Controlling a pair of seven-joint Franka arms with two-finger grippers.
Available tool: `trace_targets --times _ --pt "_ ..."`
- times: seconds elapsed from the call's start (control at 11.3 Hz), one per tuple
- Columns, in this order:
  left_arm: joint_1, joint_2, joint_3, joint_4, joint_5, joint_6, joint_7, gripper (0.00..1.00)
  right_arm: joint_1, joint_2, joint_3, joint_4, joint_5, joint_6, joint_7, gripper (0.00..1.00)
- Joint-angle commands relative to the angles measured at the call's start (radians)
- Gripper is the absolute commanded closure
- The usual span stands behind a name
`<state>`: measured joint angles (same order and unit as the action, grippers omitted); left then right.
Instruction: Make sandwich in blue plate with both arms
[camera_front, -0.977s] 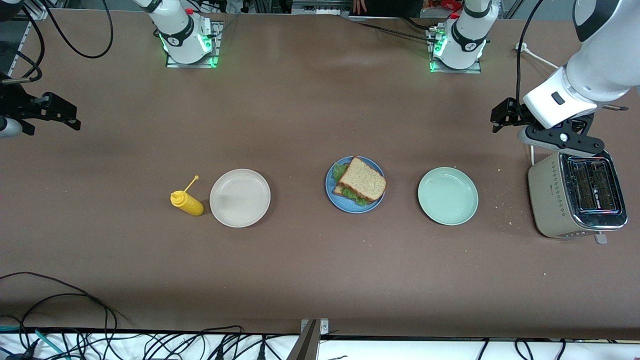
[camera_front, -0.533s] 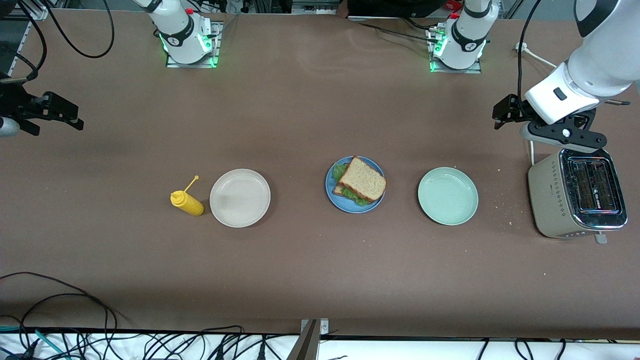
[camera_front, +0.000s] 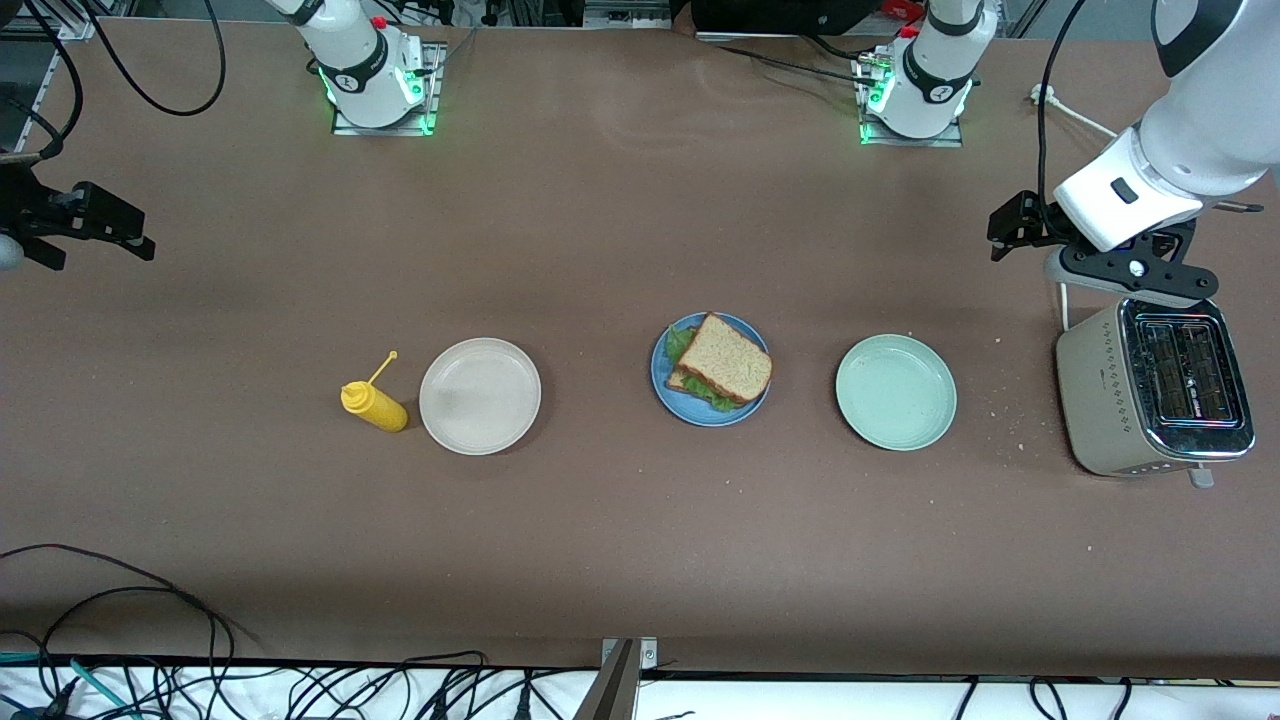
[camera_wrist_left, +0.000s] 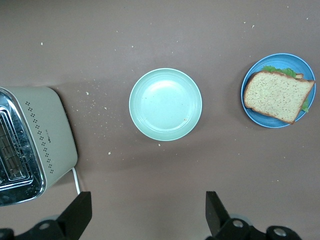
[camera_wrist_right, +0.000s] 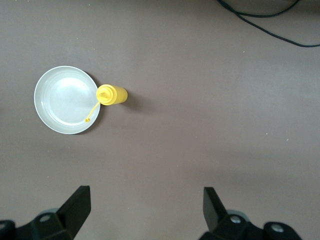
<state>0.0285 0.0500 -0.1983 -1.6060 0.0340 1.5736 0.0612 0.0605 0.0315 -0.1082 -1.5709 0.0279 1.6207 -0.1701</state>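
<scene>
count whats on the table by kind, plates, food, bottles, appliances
plates: 3, the blue plate, a beige plate and a pale green plate
food: 1, the sandwich on the blue plate
bottles: 1, a yellow squeeze bottle beside the beige plate
appliances: 1, a toaster at the left arm's end
total: 6

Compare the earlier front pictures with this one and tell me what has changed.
Only the left arm drifted. The right gripper, open, stayed in place. The left gripper, open over the toaster, shifted slightly. Nothing was gripped or released. The sandwich on the blue plate and the other plates stayed put.
</scene>
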Motion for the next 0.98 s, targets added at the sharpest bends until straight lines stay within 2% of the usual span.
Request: trace_targets --times 0.0,0.27,0.89 --pt "0.005 0.011 0.002 0.021 -0.017 -0.014 -0.006 0.0 0.007 -0.002 -0.001 0.015 -0.019 -0.016 0.003 0.0" --pt "0.005 0.01 0.002 0.021 -0.019 -0.014 -0.004 0.0 0.01 -0.002 0.002 0.015 -0.039 -0.027 0.078 0.0" --pt "0.004 0.011 0.002 0.023 -0.017 -0.014 -0.006 0.0 0.012 -0.002 0.012 0.015 -0.048 -0.028 0.083 0.0"
